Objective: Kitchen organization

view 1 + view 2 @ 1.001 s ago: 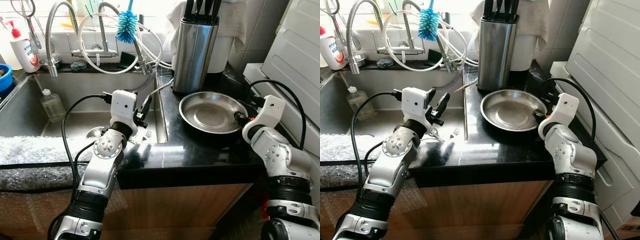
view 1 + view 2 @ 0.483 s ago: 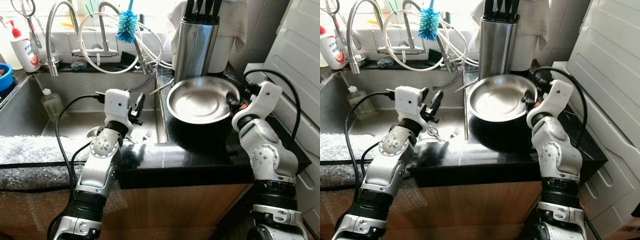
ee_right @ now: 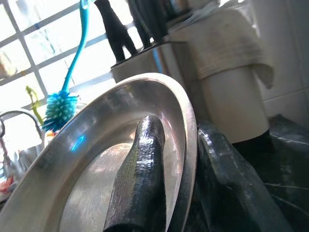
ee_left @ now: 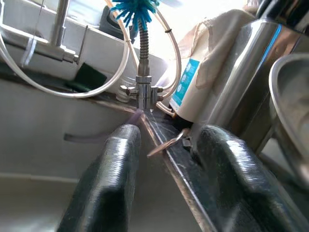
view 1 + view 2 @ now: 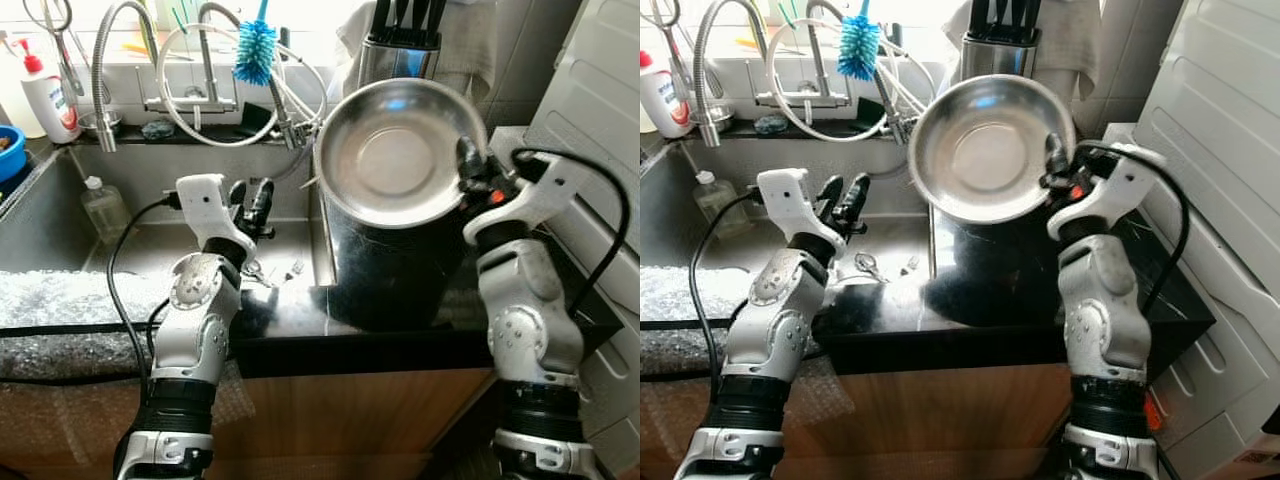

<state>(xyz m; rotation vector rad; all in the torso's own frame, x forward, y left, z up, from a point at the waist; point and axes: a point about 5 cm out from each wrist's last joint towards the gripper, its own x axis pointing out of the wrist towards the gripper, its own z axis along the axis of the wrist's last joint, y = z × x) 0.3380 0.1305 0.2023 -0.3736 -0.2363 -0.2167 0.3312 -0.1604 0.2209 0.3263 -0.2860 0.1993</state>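
Note:
A round steel bowl is lifted off the black counter and tilted up, its inside facing me. My right gripper is shut on its right rim, one finger inside the bowl and one behind the rim. My left gripper hangs open over the sink at its right end, holding nothing. In the left wrist view its two fingers point toward the counter corner and a hose fitting.
A steel knife block stands behind the lifted bowl. Faucets, white hoses and a blue bottle brush line the sink's back ledge. A small clear bottle and cutlery lie in the sink. White appliance panel rises at the right.
The right gripper raised the bowl from the counter and tipped it upright, moving it left. The left gripper drifted left over the sink.

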